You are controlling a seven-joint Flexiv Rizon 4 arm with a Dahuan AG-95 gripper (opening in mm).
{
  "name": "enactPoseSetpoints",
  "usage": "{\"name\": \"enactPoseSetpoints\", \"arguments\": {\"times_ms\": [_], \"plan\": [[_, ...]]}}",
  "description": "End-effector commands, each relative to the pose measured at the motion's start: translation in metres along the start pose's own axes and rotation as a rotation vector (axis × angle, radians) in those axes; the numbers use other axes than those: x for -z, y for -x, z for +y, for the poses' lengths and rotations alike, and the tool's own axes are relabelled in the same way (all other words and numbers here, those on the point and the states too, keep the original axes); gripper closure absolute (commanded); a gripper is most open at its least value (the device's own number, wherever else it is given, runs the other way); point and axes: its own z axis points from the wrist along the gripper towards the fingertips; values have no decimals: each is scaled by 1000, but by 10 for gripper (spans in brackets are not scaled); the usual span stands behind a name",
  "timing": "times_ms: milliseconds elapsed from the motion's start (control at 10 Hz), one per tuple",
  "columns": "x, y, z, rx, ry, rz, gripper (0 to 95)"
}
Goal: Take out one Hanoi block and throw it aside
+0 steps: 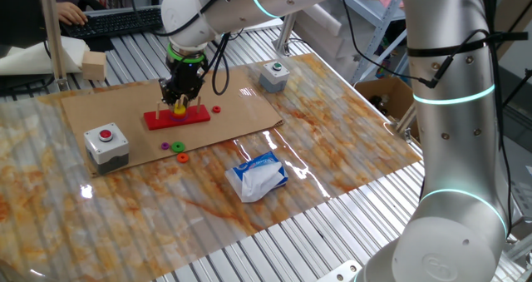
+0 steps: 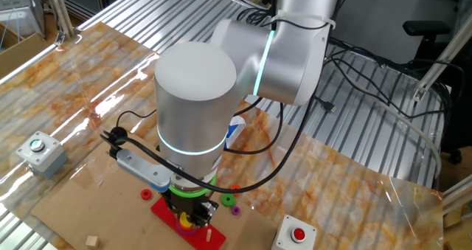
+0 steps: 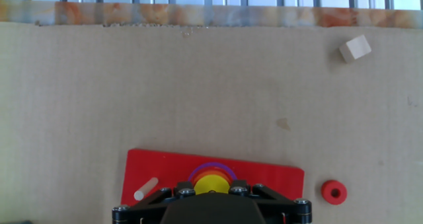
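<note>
End effector [image 1: 179, 104] sits low over red base [image 1: 176, 117], around yellow Hanoi block [image 1: 179, 111]; finger state cannot be told. Loose red ring [image 3: 334, 192] lies beside base.

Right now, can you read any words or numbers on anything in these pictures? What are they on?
No text can be read in any view.
Blue and white packet: it shows blue print, too blurred to read.
Grey button boxes: no label can be made out.
Red base, yellow ring and gripper: no writing visible.
</note>
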Motion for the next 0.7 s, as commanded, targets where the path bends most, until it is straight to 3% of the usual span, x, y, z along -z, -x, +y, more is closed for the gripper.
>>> {"name": "enactPoseSetpoints", "arguments": {"times_ms": [100,400,700], "plan": [[0,0,0,-2,0,1,950],[4,0,0,-2,-1,2,950],[18,1,-1,-13,7,5,950]]}}
